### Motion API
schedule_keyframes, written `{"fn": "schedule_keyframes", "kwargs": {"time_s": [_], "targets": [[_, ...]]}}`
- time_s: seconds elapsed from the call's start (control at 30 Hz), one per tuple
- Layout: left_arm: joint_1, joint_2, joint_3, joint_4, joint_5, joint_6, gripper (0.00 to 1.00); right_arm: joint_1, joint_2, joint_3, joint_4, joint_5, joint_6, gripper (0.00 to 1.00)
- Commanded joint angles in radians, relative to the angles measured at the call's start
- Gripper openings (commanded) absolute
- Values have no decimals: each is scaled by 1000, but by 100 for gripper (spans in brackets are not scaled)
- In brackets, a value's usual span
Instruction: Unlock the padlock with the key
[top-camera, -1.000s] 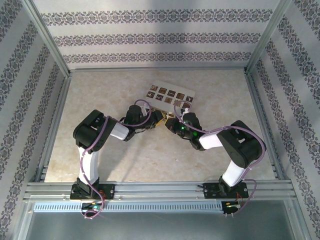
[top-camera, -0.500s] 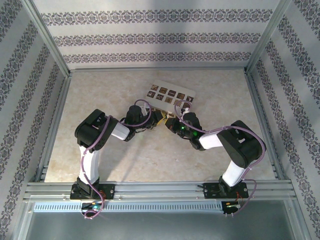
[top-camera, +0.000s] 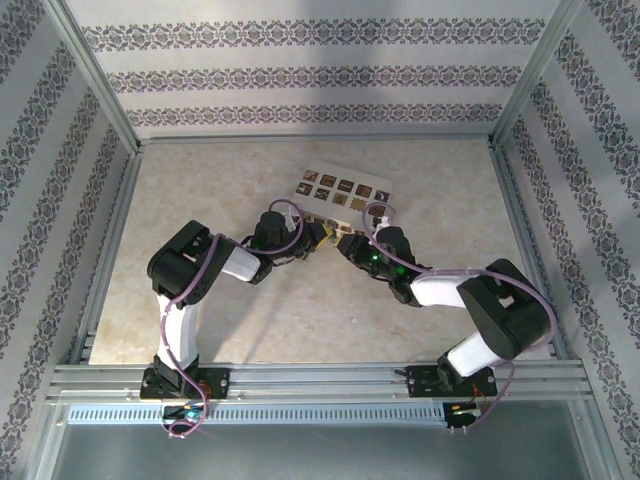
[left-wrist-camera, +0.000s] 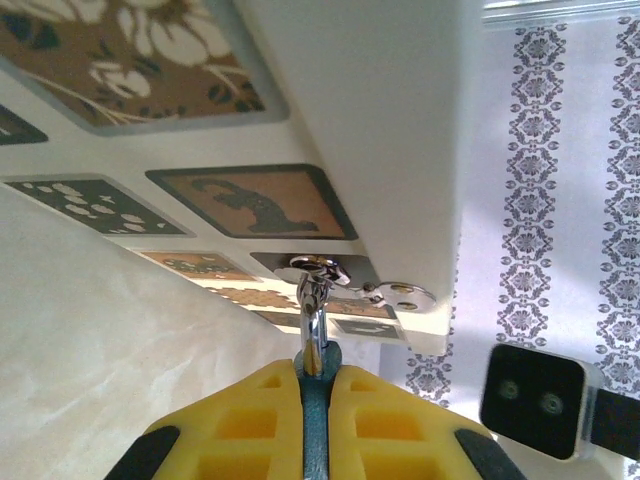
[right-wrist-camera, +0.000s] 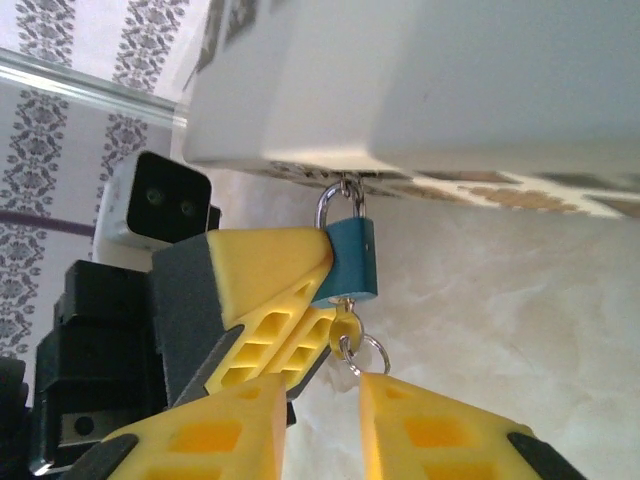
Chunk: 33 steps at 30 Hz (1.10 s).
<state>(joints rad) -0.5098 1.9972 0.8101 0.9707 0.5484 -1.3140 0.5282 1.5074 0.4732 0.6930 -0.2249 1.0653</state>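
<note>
Pinching the blue padlock (right-wrist-camera: 350, 262) is the left tool (left-wrist-camera: 316, 385), key (right-wrist-camera: 345, 325) beneath.

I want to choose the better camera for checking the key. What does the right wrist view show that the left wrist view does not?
Right wrist view: the key with its ring, at the underside of the blue padlock, and the right gripper open just below it.
Left wrist view: the dark patterned tiles on the cream box and the metal hasp plate.
Both: the padlock hanging by its shackle from the box, with the left gripper shut on its body.
</note>
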Motion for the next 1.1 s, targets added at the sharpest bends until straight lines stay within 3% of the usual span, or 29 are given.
{"fn": "schedule_keyframes", "kwargs": {"time_s": [0.0,0.2,0.37,0.47,0.93,1.07], "targets": [[-14,-75,-1,32,-19,14,8,-16,-110,-16,-140,64,-109,29],[-25,-118,8,-20,-26,22,8,-20,-377,32,-429,163,-417,36],[-37,-144,5,-39,-36,10,8,-16,-593,29,-480,204,-675,45],[-44,-163,6,-59,-38,8,8,-3,-676,40,-507,201,-847,55],[-75,-219,5,-137,-53,-8,5,69,-700,130,-640,133,-1465,98],[-82,-227,4,-149,-65,-15,3,78,-685,139,-663,153,-1558,98]]}}
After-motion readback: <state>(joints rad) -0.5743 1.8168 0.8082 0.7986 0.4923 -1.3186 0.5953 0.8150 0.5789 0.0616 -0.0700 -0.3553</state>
